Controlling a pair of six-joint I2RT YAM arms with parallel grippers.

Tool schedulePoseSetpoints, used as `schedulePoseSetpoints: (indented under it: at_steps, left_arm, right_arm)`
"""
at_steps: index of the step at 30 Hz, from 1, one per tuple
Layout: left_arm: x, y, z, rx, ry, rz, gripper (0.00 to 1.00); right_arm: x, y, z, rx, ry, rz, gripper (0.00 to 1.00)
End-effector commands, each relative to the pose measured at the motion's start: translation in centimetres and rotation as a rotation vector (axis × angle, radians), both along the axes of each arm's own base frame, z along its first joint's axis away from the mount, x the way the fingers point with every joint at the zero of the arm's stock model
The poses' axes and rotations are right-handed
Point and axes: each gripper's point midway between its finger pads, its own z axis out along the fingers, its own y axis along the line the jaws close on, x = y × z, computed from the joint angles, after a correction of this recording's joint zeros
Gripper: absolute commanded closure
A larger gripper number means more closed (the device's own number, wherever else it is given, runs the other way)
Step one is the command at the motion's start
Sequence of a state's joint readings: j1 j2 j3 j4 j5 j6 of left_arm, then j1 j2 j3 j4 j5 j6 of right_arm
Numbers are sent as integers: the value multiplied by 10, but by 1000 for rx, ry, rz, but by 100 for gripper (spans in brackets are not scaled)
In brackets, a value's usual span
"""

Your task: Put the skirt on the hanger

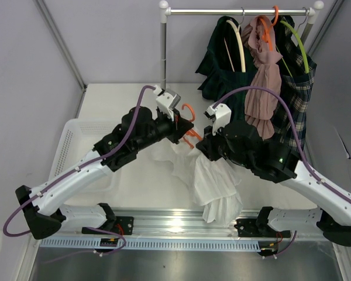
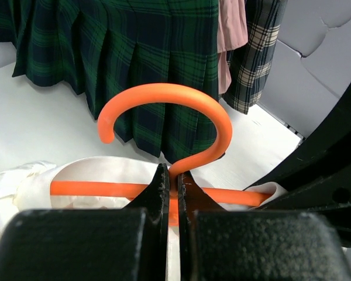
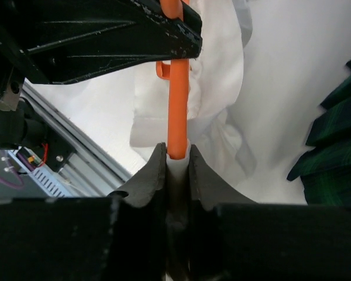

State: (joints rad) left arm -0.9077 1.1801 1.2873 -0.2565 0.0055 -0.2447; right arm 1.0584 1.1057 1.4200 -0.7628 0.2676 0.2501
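Left wrist view: an orange hanger (image 2: 164, 93) with its bar inside the waistband of a white skirt (image 2: 93, 175).
Nearest, the left gripper (image 2: 172, 190) is clamped on the hanger's neck, and the right gripper (image 3: 176, 161) pinches one hanger end, apparently with cloth. The skirt drapes to the surface (image 2: 35, 111). Plaid skirts (image 2: 152, 47) hang beyond. Best to keep the hanger level and ease the waistband along without tugging.

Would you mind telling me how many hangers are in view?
4: cream hanger, orange hanger and green hanger on the rail; a second orange hanger gripped by left pincer and right pincer. Clothes may hide more.
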Motion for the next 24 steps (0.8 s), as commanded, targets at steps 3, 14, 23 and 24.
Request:
schedulePoseSetpoints:
  at_steps: [3,14,23,24]
  left_arm:
    - [-2,-6,56,-141,-74,-13,100]
    - [11,9,97,-164,-144,85,43]
    - [-1,67,153,-275,-205,233,33]
    - [-4,73,156,-291,-206,241,33]
  right_arm:
    - [2,-10,7,30,-19,-68,100]
    - [7,-25,37,106,-55,-152,100]
    - [32,-39,76,129,-143,-265,100]
    - [37,-40,82,138,-152,-277,100]
